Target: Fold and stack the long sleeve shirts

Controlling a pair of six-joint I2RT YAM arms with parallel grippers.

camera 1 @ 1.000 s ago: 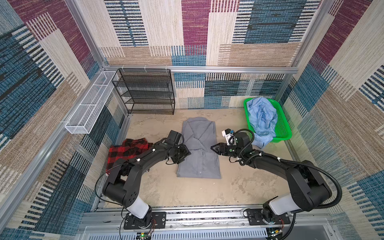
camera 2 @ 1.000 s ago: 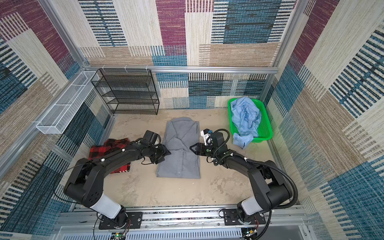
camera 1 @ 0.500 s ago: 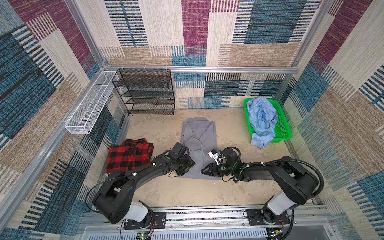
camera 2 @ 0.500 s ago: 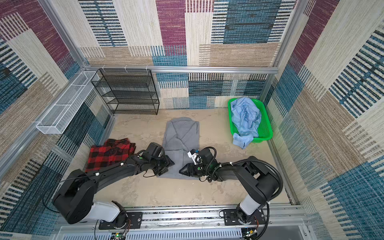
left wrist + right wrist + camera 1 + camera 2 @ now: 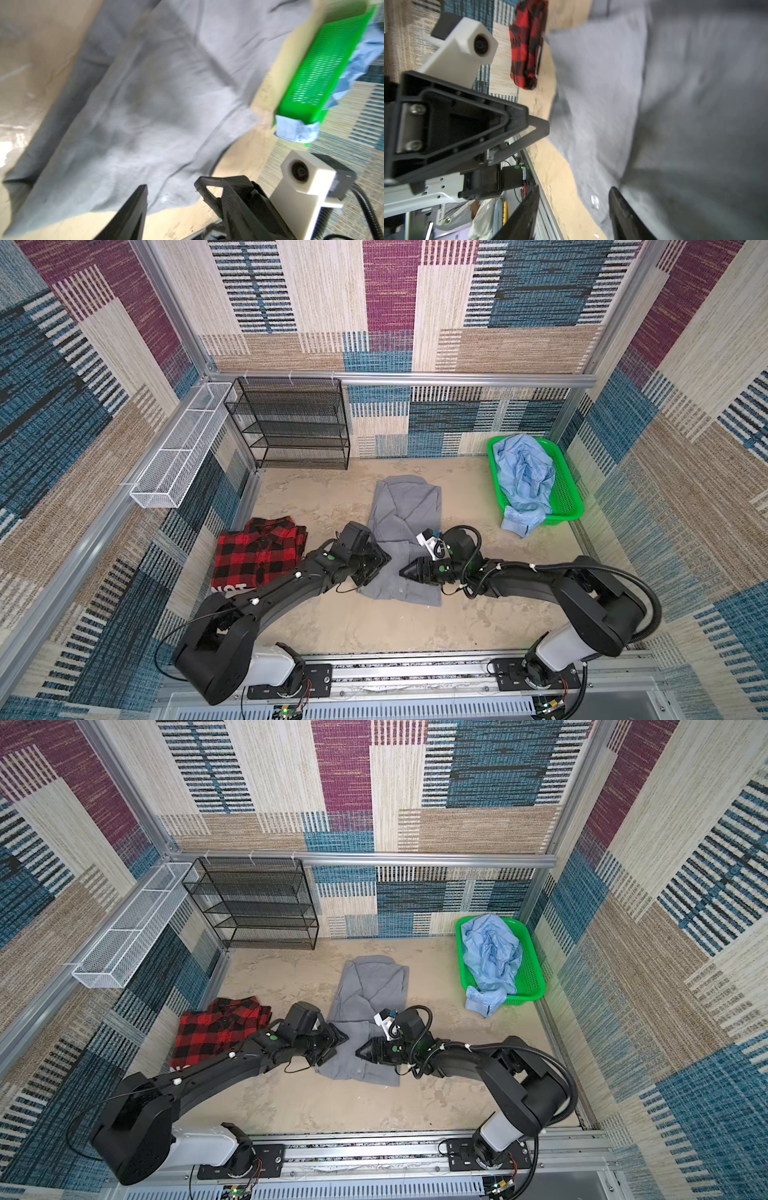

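Grey shirt [image 5: 405, 531] lies at bench [image 5: 332, 622] centre, folded narrow, collar far. Left end effector [image 5: 385, 561] and right end effector [image 5: 402, 571] hover over its near half, jaws apart, empty. Step in hand: hem-to-collar fold; next, likely pinching both near hem corners.

A: Your top views are bright, evenly lit and sharp; only the walls [image 5: 62, 406] lean at 3 and 9 o'clock.
B: Your wrist views are smeared: the grey shirt [image 5: 145, 104] looks soft, the table [image 5: 12, 143] glares white.
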